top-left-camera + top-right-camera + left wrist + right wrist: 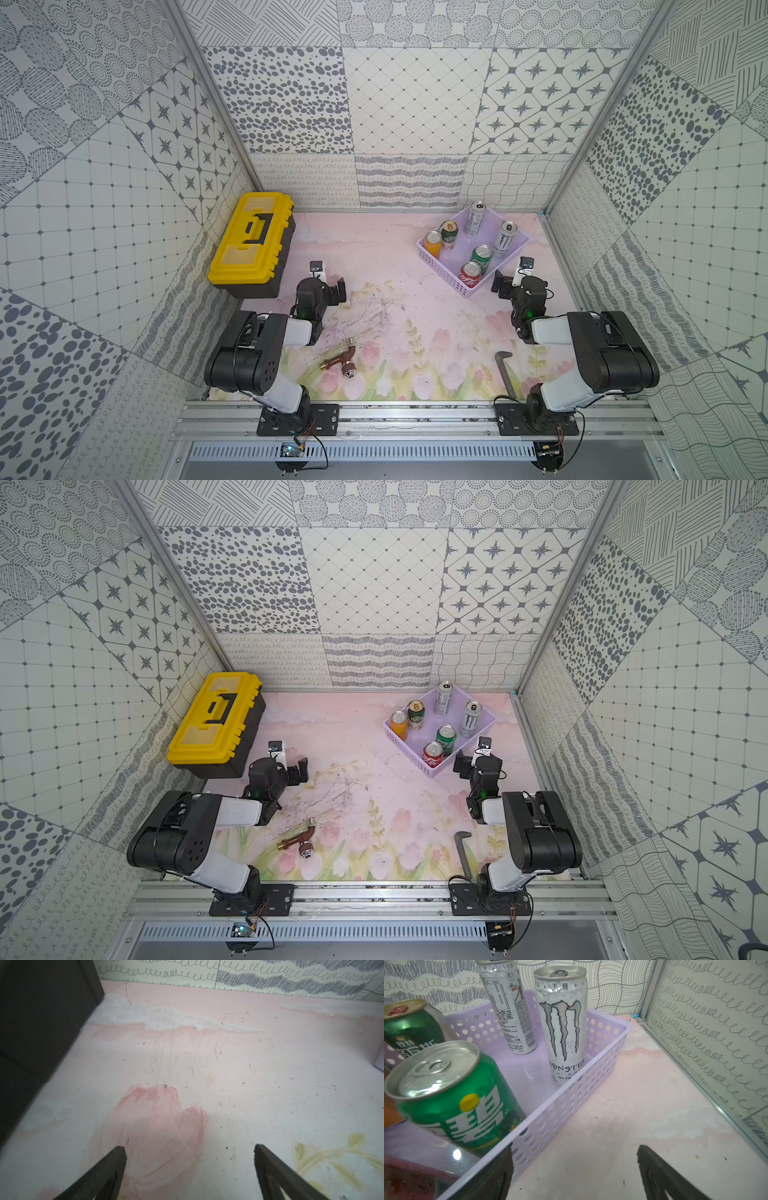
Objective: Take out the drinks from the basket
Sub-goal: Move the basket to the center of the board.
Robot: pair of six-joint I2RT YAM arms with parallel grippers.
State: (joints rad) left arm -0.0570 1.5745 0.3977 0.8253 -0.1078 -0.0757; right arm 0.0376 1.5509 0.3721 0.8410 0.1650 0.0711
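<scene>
Drinks (481, 254) stand upright in the basket (442, 272) at the bench's (395, 266) far-right corner; both jaws released, right pair poised beside it.

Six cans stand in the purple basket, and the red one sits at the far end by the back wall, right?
Wrong end: the red can sits at the near end of the purple basket. A tall white can stands at the far end instead. Both top views show it.
</scene>
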